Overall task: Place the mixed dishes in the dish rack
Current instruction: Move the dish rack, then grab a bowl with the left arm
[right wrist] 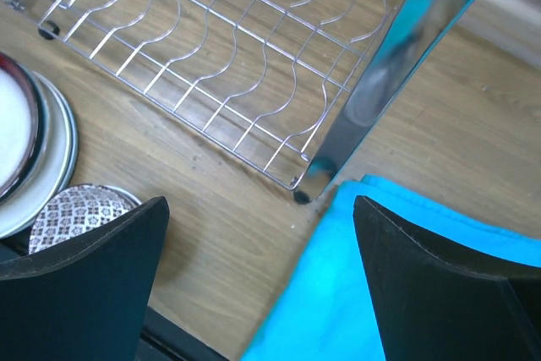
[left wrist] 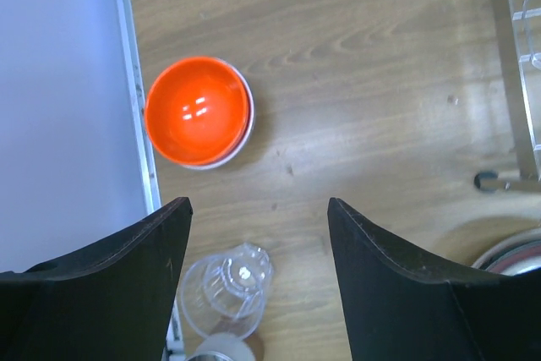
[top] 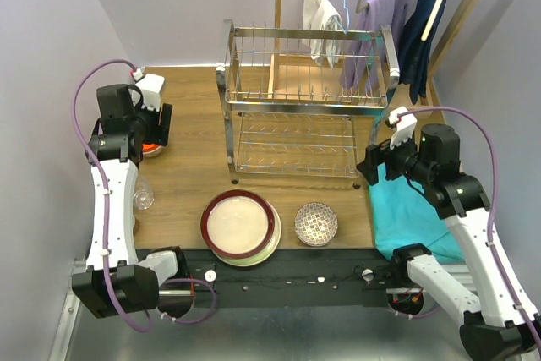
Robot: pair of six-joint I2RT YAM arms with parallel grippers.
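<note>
The chrome wire dish rack (top: 304, 99) stands at mid-table with both tiers bare; its lower tier shows in the right wrist view (right wrist: 228, 57). A stack of plates (top: 240, 226), dark-red-rimmed on top, lies at the front beside a patterned bowl (top: 316, 224). An orange bowl (left wrist: 199, 112) nested in a white-rimmed one sits at the left edge. A clear glass (left wrist: 226, 289) stands nearer, with a beige cup rim (left wrist: 221, 351) just below it. My left gripper (left wrist: 258, 205) is open and empty above the wood between bowl and glass. My right gripper (right wrist: 259, 202) is open and empty over the rack's front right foot.
A turquoise cloth (top: 406, 209) lies on the table's right side, under my right gripper. A wooden hanger stand (top: 277, 6) with hanging clothes (top: 372, 23) stands behind the rack. The rack's front left foot (left wrist: 486, 180) is near the plates. A wall runs along the left.
</note>
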